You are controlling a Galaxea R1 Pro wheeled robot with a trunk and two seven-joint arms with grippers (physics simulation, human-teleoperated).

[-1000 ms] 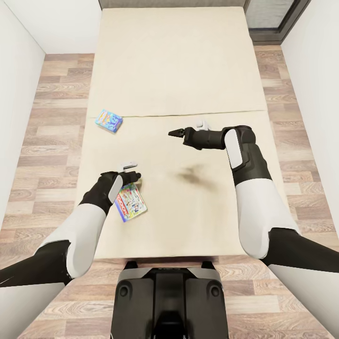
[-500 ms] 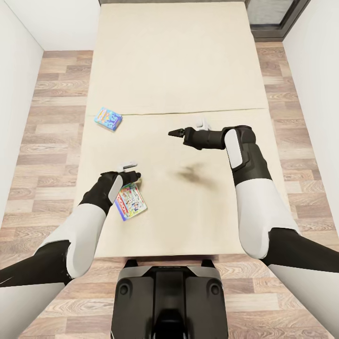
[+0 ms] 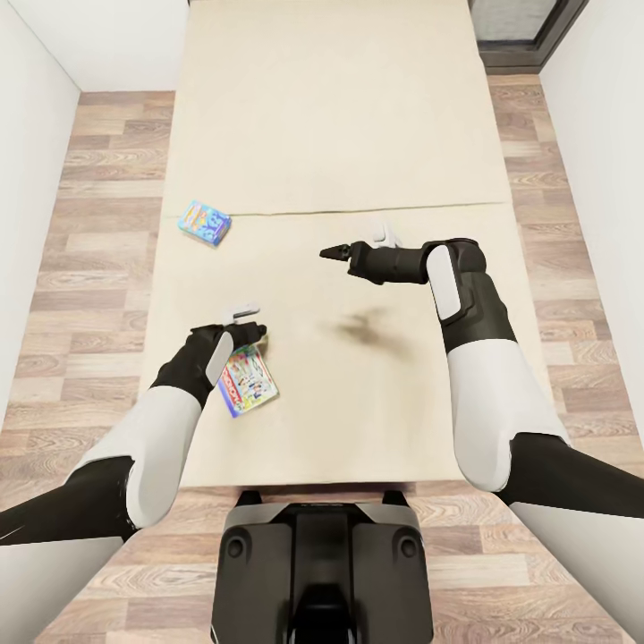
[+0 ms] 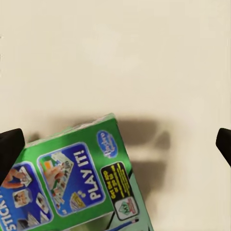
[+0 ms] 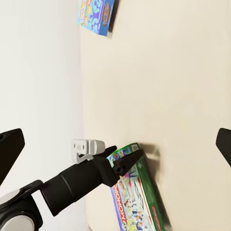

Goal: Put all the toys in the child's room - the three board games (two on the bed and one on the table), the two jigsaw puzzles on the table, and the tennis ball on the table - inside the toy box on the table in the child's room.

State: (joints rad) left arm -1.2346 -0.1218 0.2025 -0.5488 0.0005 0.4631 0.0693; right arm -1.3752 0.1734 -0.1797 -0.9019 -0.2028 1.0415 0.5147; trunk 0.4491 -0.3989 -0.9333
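Observation:
Two board games lie on the beige bed (image 3: 358,134). The pale green multicoloured box (image 3: 248,383) lies near the bed's foot, and my left gripper (image 3: 255,331) hovers open at its far end. In the left wrist view that box (image 4: 72,183) sits low between the spread fingertips (image 4: 9,149). The right wrist view shows the left gripper (image 5: 122,161) at the box's (image 5: 137,197) edge. The small blue box (image 3: 205,223) lies near the bed's left edge, also seen from the right wrist (image 5: 97,14). My right gripper (image 3: 331,254) hangs open above the bed's middle, holding nothing.
Wooden floor (image 3: 98,224) runs along both sides of the bed, with white walls (image 3: 36,179) close on each side. A dark-framed opening (image 3: 519,36) stands at the far right corner. My base (image 3: 322,572) is against the bed's foot.
The whole head view has shifted slightly, so the camera moved. The left gripper has edged a little farther along the pale green box. The right arm holds its place.

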